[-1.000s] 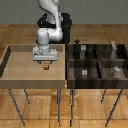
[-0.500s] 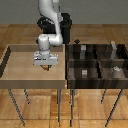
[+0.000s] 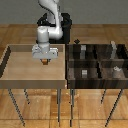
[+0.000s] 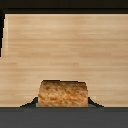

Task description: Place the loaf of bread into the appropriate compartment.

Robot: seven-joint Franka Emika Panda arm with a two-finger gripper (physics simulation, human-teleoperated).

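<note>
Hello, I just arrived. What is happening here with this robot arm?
The arm's gripper is shut on the loaf of bread, a small orange-brown block, over the light wooden tray on the exterior view's left. The dark compartment box on the right, holding small grey objects, has not received the loaf yet.

1 arm (image 3: 52,20), 1 gripper (image 3: 45,61), 1 loaf (image 4: 63,93), 2 trays (image 3: 10,75) (image 3: 95,64), several grey bits, count unclear.

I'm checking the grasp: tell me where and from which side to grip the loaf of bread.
Grip the loaf of bread across its two short ends, coming straight down from above. It is held in the air above the light wooden tray, and the gripper already grips it there.
</note>
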